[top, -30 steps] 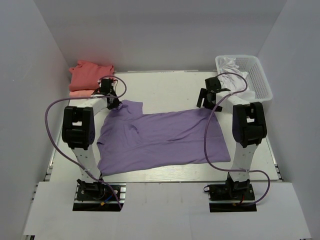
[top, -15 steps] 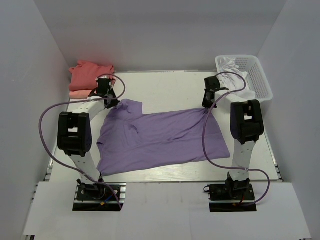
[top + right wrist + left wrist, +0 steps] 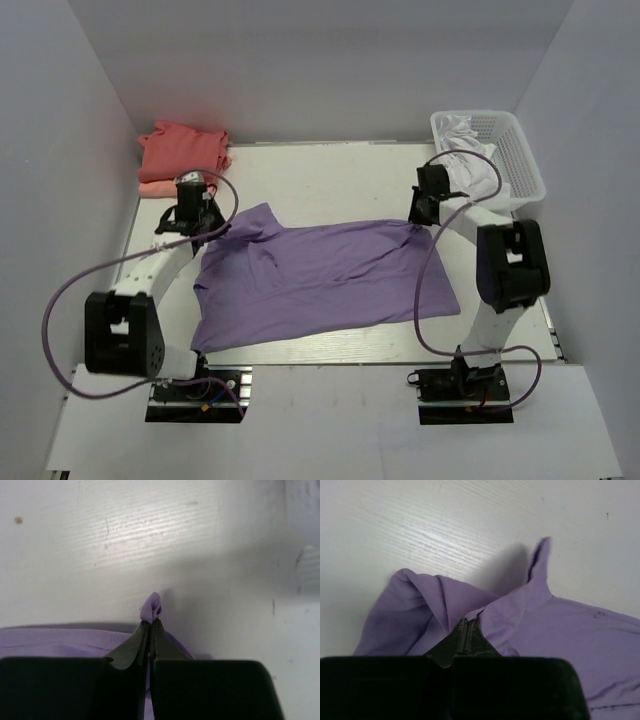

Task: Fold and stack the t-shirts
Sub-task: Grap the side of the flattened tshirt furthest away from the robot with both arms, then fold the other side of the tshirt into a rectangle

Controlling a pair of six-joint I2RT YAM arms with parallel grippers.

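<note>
Purple shirt (image 3: 320, 285) lay spread across the middle of the bench (image 3: 330, 175), its long side running left to right and its near hem close to the bench's near edge. Left hand (image 3: 465, 630) was closed tight on the shirt's far-left part, near the collar. The cloth was bunched in folds to either side of the tips, and one small flap stood up just beyond them. Right hand (image 3: 150, 622) was likewise closed, fingers pressed together on the shirt's far-right corner. A small nub of purple cloth poked out past the tips, with the bench top showing beyond it. Both pinched spots sat along the shirt's far edge, well apart from each other, and the rest of the shirt lay flat with a few shallow creases.

Red shirt (image 3: 182, 150) sat folded in the bench's far-left corner on top of a pink shirt (image 3: 158, 187), whose edge showed at the near side of the pile. Basket (image 3: 525, 165) stood at the far-right corner, holding white cloth (image 3: 462, 128), some of which hung over its near-left rim.
</note>
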